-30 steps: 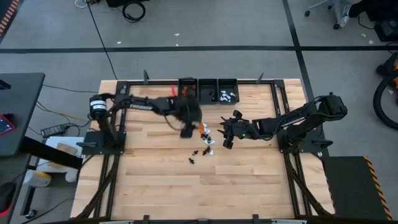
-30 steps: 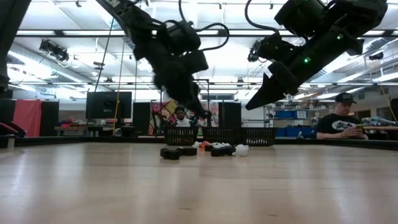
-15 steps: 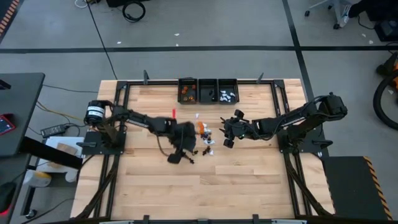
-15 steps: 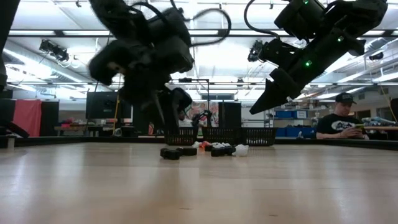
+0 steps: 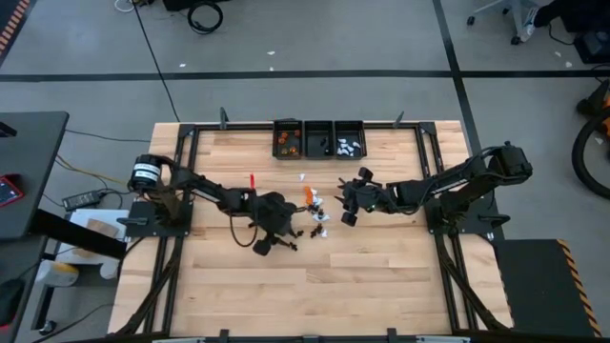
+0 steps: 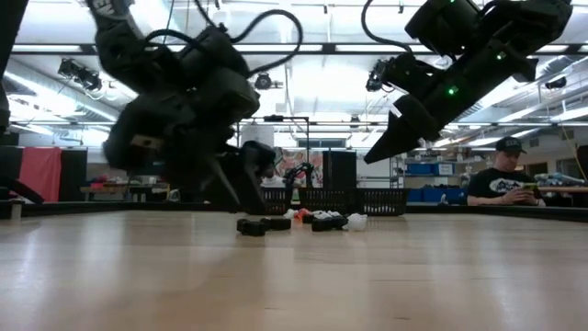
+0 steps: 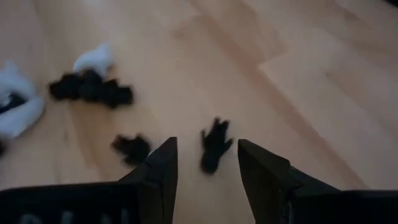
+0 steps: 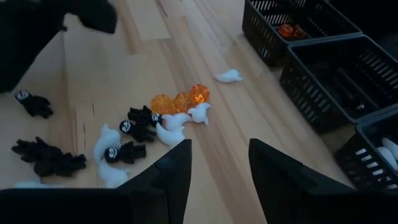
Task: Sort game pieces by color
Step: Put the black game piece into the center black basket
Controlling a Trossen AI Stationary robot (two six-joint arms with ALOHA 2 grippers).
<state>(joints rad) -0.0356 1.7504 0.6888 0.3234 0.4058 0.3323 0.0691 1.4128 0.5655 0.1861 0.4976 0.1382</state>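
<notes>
Now our left gripper [image 7: 205, 163] has swung from the bins [image 5: 318, 138] to a black game piece [image 7: 214, 144], jaws open; right gripper [image 8: 219, 163] waits open.

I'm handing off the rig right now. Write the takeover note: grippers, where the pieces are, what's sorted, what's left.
Left gripper: open, empty, low over a black piece at the near edge of the pile.
Right gripper: open, empty, hovering beside the pile on its own side.
Unsorted pile at mid-table: orange, black and white pieces mixed; one white piece lies apart toward the bins.
Done: some orange in the left bin, some white in the right bin.
Left: the whole pile.
</notes>
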